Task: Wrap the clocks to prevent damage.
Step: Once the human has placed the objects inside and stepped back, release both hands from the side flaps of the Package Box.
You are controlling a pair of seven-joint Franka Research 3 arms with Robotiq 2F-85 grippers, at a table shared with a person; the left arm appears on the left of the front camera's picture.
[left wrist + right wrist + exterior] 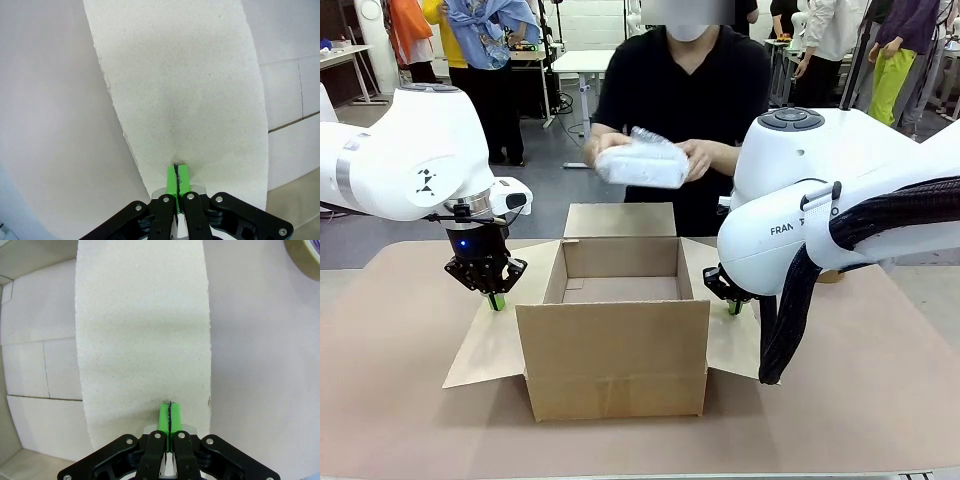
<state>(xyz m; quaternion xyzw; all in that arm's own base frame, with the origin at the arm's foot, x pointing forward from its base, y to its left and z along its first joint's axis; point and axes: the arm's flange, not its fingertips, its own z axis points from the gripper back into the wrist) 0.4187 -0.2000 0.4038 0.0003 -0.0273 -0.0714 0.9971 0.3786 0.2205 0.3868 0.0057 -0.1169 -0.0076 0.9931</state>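
Note:
Across the table a person's hands (pixel 701 158) hold a bundle in clear bubble wrap (pixel 642 162) above an open cardboard box (pixel 615 350). The clocks are hidden; I cannot tell what the wrap holds. My left gripper (pixel 496 300) is shut, its green tips pressing down on the box's left flap (pixel 485 355). The left wrist view shows those shut tips (pixel 177 172) against the flap (pixel 185 90). My right gripper (pixel 735 306) is shut too, tips on the right flap (pixel 732 345). In the right wrist view its tips (pixel 169 412) rest on that flap (pixel 142 330).
The box stands mid-table (pixel 880 400) with its far flap (pixel 620 219) upright and nothing visible inside. A roll of tape (pixel 306 254) lies on the table beyond the right flap. My right arm's bulk covers a far part of the table's right side.

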